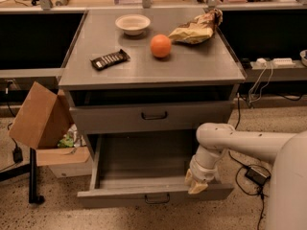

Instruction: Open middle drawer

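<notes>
End effector (197, 185) sits low beneath the front right corner of the table (192, 68), against the top lip of the front panel of the middle drawer (115, 196) near that panel's right end. Whether it is clamped on the lip or only hooked over it cannot be told. The drawer stands well out past the table's front edge, its long axis parallel to that edge. Its loop handle (157, 199) lies toward the front left corner from the end effector, so any further pull would likely run straight out from the front edge.
</notes>
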### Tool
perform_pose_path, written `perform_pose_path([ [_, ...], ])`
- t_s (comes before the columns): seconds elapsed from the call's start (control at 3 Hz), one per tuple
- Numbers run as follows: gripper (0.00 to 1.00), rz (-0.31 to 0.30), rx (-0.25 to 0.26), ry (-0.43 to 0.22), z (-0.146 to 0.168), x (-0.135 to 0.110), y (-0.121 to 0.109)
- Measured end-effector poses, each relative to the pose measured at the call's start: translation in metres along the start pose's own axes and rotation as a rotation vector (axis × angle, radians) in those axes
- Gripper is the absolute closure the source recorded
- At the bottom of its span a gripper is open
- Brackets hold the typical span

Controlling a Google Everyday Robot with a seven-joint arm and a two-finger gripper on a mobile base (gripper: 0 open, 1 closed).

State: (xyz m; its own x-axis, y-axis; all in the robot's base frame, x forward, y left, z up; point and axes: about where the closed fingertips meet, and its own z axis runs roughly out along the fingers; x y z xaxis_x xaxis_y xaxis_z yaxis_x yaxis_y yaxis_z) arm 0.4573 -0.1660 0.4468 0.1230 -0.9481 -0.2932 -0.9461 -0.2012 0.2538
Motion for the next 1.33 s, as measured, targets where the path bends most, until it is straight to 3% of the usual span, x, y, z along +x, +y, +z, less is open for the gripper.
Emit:
perform_pose_path([
  [0.33,0.89,-0.011,-0.013,-0.006,0.0026,-0.0045,0.0071],
  [0.67,0.71,-0.012,-0.014,-0.006,0.0028,-0.0046,0.0074],
  [1.33,0.24,-0.012,-0.014,-0.006,0.0029,-0.0046,0.0074],
])
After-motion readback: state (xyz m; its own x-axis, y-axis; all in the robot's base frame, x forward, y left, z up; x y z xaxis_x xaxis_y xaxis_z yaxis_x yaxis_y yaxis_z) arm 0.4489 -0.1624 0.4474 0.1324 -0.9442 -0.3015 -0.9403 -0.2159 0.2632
